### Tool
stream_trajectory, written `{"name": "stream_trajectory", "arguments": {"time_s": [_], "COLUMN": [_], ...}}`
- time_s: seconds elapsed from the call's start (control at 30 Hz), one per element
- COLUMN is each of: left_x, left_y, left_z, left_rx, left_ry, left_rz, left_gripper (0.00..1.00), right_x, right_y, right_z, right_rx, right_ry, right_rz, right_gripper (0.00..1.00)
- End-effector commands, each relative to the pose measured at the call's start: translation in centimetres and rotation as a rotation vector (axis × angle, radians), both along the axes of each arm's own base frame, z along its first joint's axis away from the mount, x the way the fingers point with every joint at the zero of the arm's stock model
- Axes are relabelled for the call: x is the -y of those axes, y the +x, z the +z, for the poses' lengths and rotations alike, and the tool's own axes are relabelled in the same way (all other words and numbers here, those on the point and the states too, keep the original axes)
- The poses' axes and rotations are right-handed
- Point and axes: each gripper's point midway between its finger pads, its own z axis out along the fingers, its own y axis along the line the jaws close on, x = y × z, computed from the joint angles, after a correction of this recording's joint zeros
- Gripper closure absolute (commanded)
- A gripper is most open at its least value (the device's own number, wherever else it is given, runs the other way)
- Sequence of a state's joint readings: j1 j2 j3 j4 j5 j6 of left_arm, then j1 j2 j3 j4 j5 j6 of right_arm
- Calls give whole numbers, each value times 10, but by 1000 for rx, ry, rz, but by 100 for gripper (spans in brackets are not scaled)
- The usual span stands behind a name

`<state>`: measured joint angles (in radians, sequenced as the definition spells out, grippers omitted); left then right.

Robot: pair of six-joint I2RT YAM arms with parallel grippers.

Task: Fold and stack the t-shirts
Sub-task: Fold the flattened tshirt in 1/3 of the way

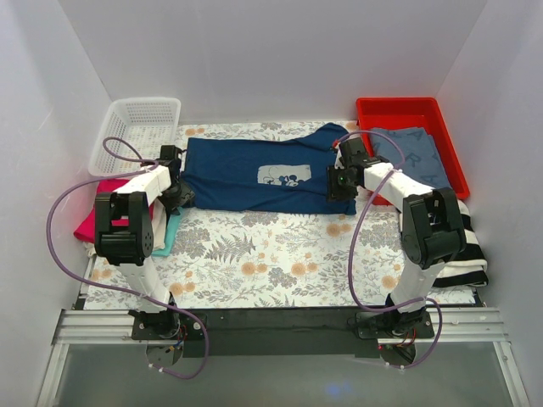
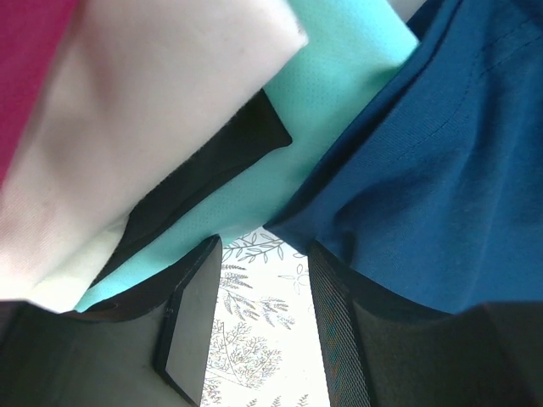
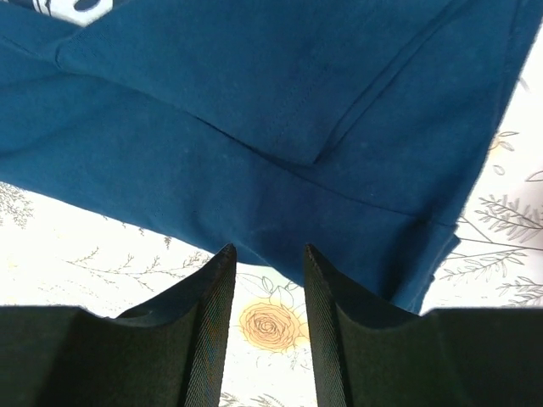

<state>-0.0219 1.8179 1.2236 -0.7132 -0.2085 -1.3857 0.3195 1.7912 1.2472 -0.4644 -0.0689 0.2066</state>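
Open and empty, the left gripper [image 2: 263, 259] and right gripper [image 3: 268, 259] sit at each end of the navy t-shirt [image 1: 246, 174], ready to fold it.

Top external: high and behind the arm bases [image 1: 161, 326], which sit at the bottom edge; it looks down and forward, far enough off to hold the whole floral table [image 1: 254, 271].
Left wrist: very near the cloth, looking past the left fingers [image 2: 191, 331] at bottom centre; the navy t-shirt [image 2: 441, 170] fills the right.
Right wrist: just as near, the right fingers [image 3: 212, 331] at the bottom edge, navy above.
Shared: all three take in the navy t-shirt and table; the wrist views probably show its opposite ends.
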Motion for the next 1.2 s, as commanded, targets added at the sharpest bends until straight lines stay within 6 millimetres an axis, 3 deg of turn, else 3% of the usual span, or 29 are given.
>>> {"name": "stream_trajectory", "arguments": {"time_s": [0.0,0.33,0.5,0.7,0.83,0.93,1.17], "left_x": [-7,-35,-49,-53,-56,-54,-30], "left_y": [-3,-2,-6,-12,-21,-27,-47], "left_z": [8,-3,-7,-24,-22,-17,1], "left_rx": [14,-29,-73,-149,-173,-166,-139], "left_ry": [44,201,284,313,328,314,173], "left_rz": [22,69,91,88,89,87,79], "left_gripper": [57,57,56,55,55,55,57], "right_x": [-7,-7,23,64,94,105,110], "right_y": [1,0,-14,-23,-23,-22,-18], "right_z": [-10,-40,-52,-52,-49,-47,-37], "right_rx": [-2,-49,-91,-113,-134,-140,-132], "right_ry": [35,19,-126,-286,-375,-381,-401], "right_rz": [11,20,-38,-110,-181,-216,-243], "right_gripper": [57,60,62,63,63,63,65]}}
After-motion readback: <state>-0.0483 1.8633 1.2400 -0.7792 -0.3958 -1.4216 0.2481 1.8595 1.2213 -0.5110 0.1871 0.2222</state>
